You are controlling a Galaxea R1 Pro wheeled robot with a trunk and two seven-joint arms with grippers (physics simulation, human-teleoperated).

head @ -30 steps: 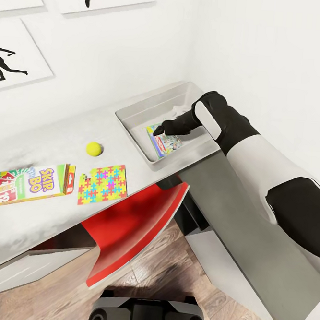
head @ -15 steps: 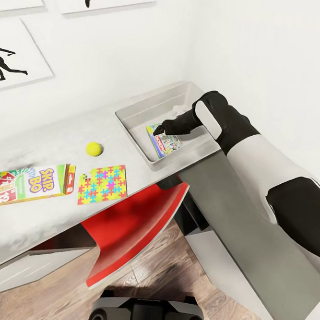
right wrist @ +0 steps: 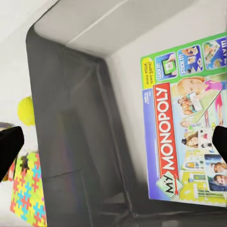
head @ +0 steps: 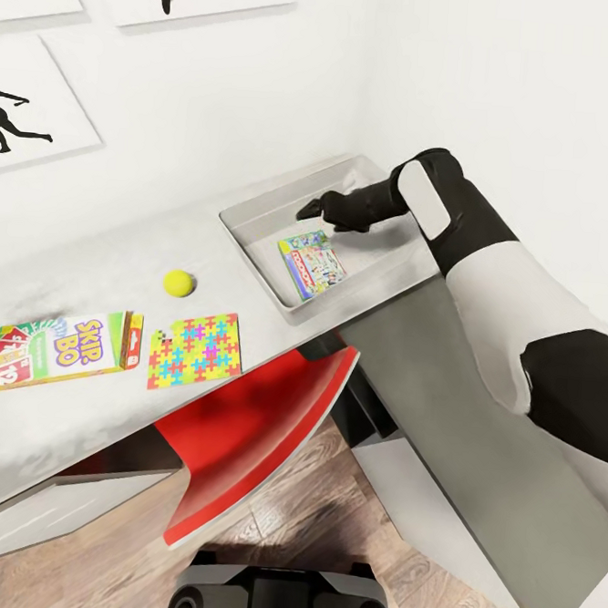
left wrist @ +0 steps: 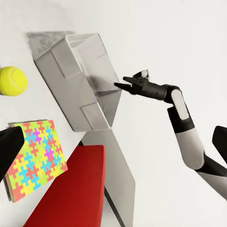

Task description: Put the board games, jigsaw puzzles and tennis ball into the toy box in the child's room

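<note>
Your right gripper (head: 304, 211) hangs above the toy box (head: 256, 211), jaws apart and gripping nothing; the right wrist view shows both fingertips at the frame edges with the green game (head: 312, 264) lying flat on the bin floor between them. That game counts as deposited. What's left sits on the desk (head: 88, 260) toward your left: tennis ball (head: 179, 282) nearest the bin, jigsaw (head: 195, 349) just beyond it at the front edge, then the SKIP-BO box (head: 61, 349) furthest out. Only one jigsaw is visible, and the blue game isn't visible either. Key geometry: everything remaining lies left of the bin, well away from the right jaws, so the right arm would have to cross the bin wall and sweep left. The left wrist view looks onto the ball (left wrist: 11, 80) and jigsaw (left wrist: 38, 158) from close by, with a dark fingertip at each side edge of the frame, so I judge the left arm nearer; its jaws are apart. The jigsaw is thin and flat with one edge along the desk front: expect a hard pick, maybe slide it to overhang. The ball may roll when nudged. SKIP-BO's long axis runs roughly along the desk.
</note>
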